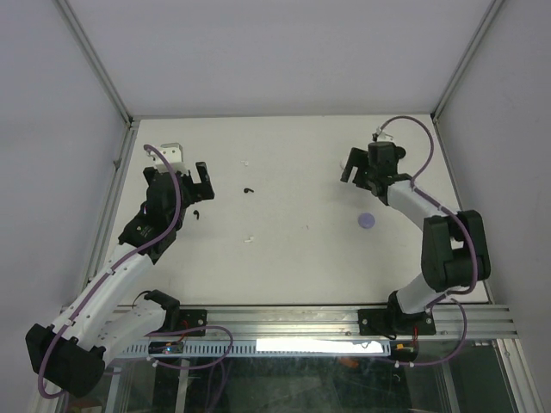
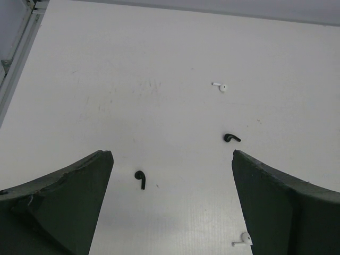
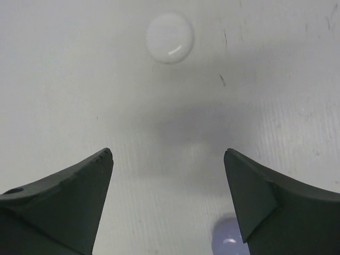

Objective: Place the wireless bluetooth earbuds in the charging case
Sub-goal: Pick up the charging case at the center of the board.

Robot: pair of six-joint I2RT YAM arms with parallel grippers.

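Observation:
Two black earbuds [image 2: 141, 178] [image 2: 230, 138] and two white earbuds [image 2: 222, 87] [image 2: 243, 240] lie loose on the white table. In the top view the black ones [image 1: 195, 214] [image 1: 250, 190] lie right of my left gripper [image 1: 205, 181]. It is open and empty, hovering above the table [image 2: 171, 155], with one black earbud between its fingers. A round lilac puck [image 1: 368, 221] lies below my right gripper [image 1: 348, 168], which is open and empty [image 3: 167, 153]. A round white puck [image 3: 170, 31] lies ahead of it, and the lilac puck [image 3: 229, 241] is by its right finger.
The white table [image 1: 284, 258] has a metal frame along its left edge [image 2: 16, 64] and white walls around it. A small white bracket [image 1: 175, 155] sits on the left arm. A rail with cables runs along the near edge [image 1: 344, 318].

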